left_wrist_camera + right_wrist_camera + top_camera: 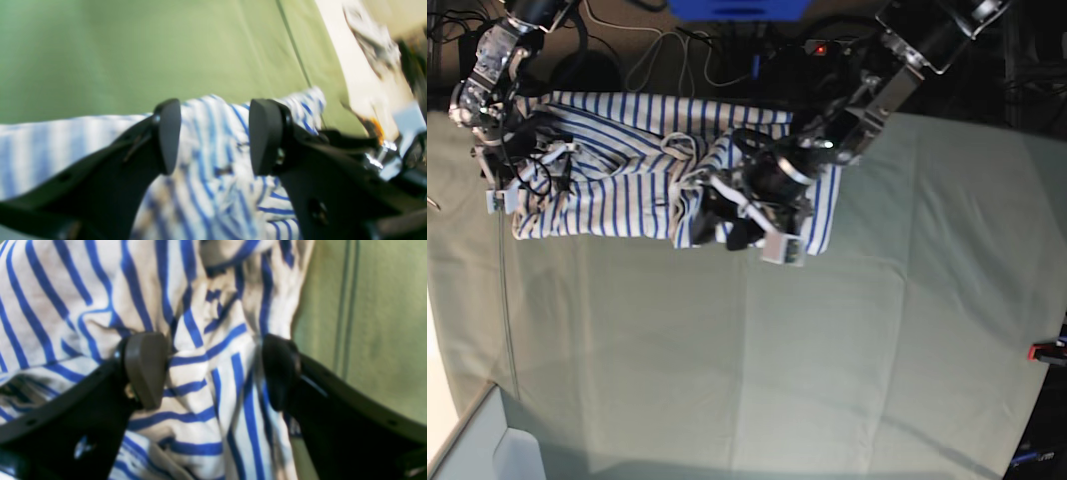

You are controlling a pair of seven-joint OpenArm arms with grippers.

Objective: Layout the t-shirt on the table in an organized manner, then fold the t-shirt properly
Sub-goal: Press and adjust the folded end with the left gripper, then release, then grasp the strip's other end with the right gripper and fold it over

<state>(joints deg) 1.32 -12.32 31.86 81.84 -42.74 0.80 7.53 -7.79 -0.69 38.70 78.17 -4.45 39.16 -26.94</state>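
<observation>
Black left gripper (215, 136) hovers and right gripper (213, 371) sits low, jaws apart, over the bunched soft white blue-striped t-shirt (617, 180) at upper left of the pale grey-green cloth table (827, 360); closing now risks pinching several layers, worsening wrinkles.

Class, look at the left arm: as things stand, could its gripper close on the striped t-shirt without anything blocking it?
Probably yes. The left gripper is open right over the t-shirt, bunched striped cloth showing between its fingers, and nothing else lies between them.
</observation>
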